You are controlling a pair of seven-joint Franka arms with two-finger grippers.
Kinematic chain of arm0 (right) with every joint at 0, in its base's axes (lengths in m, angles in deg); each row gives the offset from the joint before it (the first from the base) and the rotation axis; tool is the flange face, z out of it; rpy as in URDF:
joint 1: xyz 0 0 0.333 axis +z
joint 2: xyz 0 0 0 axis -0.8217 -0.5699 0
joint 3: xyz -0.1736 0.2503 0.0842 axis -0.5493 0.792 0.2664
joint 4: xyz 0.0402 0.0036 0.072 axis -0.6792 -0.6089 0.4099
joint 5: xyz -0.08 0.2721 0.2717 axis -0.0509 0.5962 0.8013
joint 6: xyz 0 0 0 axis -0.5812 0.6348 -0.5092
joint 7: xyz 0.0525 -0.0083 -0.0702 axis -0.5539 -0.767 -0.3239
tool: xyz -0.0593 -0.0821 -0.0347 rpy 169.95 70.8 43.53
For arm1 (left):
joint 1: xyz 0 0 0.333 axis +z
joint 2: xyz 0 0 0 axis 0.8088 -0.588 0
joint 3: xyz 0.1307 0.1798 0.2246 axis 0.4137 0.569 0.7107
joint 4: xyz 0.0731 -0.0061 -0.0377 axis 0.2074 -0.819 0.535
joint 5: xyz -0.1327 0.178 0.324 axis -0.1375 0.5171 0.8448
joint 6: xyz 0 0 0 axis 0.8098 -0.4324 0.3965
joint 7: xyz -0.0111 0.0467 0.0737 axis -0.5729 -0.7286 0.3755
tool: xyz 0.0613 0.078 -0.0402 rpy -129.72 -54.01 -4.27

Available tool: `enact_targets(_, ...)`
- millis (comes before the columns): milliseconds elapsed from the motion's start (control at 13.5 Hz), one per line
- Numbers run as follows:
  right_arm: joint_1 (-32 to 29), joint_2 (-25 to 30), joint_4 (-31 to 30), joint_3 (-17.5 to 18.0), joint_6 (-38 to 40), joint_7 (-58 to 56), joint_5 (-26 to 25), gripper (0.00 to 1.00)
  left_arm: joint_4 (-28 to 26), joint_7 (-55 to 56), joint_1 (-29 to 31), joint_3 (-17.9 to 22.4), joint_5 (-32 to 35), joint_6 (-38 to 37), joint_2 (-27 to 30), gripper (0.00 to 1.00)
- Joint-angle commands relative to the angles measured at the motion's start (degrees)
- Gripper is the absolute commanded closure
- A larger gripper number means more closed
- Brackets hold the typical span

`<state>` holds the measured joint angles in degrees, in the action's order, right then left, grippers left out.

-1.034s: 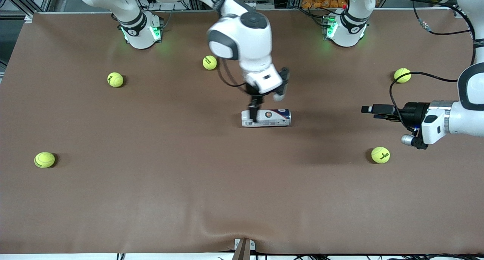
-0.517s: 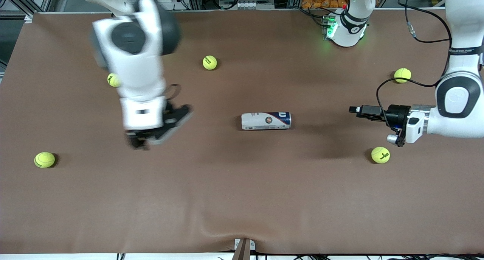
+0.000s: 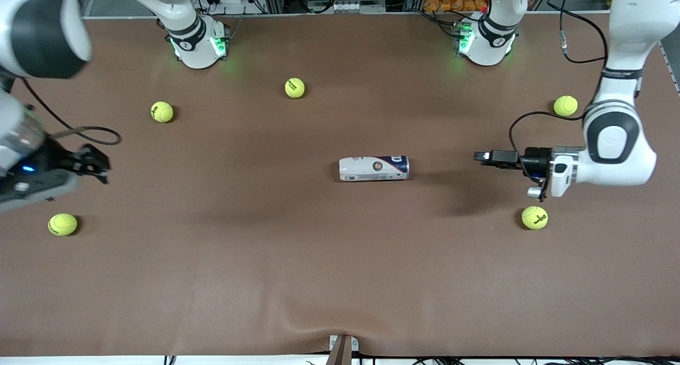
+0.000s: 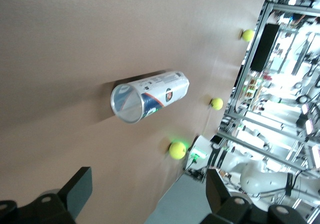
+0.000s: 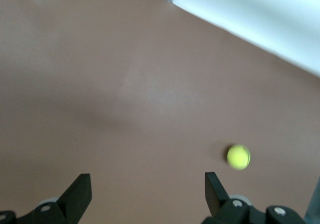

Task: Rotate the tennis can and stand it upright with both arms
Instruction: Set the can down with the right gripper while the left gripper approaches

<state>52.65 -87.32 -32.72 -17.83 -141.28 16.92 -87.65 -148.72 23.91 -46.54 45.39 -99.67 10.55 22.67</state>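
Swung away from the tennis can (image 3: 374, 169), your right gripper (image 3: 95, 163) now hangs with fingers spread over the table's right-arm end, your left gripper (image 3: 484, 157) has crept closer, jaws apart, aimed at the can lying on its side mid-table, tennis ball (image 3: 534, 217) near it.

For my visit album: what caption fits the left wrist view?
Open left claw faces the tennis can lying on its side on the brown table, silver end toward the camera.
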Motion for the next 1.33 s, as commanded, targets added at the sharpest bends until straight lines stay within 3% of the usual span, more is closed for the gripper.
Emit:
enact_targets(0,-4.1,4.8,-2.6,1.2,5.2,6.8,5.4,0.00,-5.5,-3.1,-0.1,-2.5,-6.1,6.0,1.5,0.00)
enact_targets(369,-5.8,13.9,-10.6,1.2,7.8,15.6,6.9,0.00,-10.1,-4.1,-0.1,-9.4,-14.1,16.9,1.9,0.00)
enact_targets(591,-5.7,18.1,-15.1,1.3,7.6,15.6,6.9,0.00,-10.7,-4.6,-0.5,-10.4,-15.2,18.1,1.6,0.00)
enact_targets(813,-5.4,19.1,-15.6,1.5,7.5,14.6,6.9,0.00,-12.5,-6.1,-0.6,-12.8,-16.5,21.9,1.0,0.00)
enact_targets(1256,-4.7,18.7,-15.1,1.7,6.5,13.5,7.0,0.00,-11.6,-9.5,-3.0,-13.0,-21.9,22.5,-2.8,0.00)
